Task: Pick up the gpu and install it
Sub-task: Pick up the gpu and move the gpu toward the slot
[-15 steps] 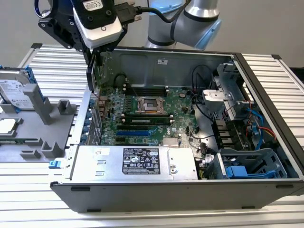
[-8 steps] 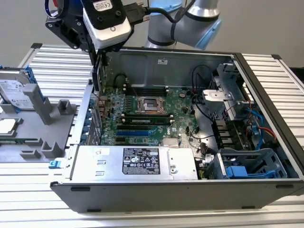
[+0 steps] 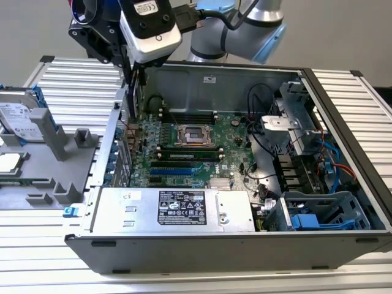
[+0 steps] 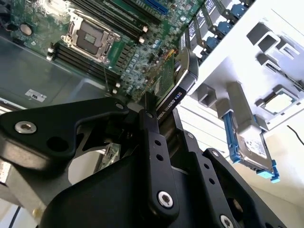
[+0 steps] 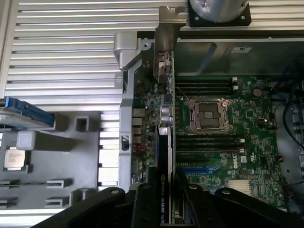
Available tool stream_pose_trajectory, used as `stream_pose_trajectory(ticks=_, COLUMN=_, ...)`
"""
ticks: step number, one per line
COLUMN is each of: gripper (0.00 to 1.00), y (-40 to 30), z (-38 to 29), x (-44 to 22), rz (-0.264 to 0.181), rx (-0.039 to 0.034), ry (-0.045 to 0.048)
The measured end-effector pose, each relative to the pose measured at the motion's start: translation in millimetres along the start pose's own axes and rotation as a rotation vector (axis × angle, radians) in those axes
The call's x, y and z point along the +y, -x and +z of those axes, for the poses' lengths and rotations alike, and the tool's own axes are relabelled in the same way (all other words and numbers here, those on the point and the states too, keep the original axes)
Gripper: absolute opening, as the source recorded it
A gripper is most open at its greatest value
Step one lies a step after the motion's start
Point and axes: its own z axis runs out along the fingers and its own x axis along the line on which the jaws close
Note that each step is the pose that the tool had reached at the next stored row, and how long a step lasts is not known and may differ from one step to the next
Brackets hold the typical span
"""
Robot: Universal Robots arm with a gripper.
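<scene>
The gpu [image 5: 164,156] is a slim card with a black shroud, seen edge-on in both wrist views, and my gripper [image 5: 164,192] is shut on it. In the second wrist view the gpu [image 4: 179,78] sticks out beyond the black fingers [image 4: 151,128] toward the green motherboard [image 4: 128,57]. In the exterior view my gripper [image 3: 136,76] hangs over the open computer case [image 3: 202,76] at its left wall. There the gpu [image 3: 137,98] hangs upright above the motherboard [image 3: 202,153], close to the rear slot openings. I cannot tell whether its lower edge touches the board.
A silver power supply [image 3: 177,208] lies along the case's near side, with a drive cage and cables [image 3: 306,153] at the exterior view's right. Left of the case, a grey fixture [image 3: 55,165] carries a hard drive [image 3: 18,113] and a processor chip [image 5: 14,159].
</scene>
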Motion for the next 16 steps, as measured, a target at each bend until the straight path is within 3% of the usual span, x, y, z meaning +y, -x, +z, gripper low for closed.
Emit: stream_pose_trajectory(ticks=16, gripper=0.00, y=21.3, z=0.2, x=0.7, rz=0.000, rx=0.0001, ry=0.0000)
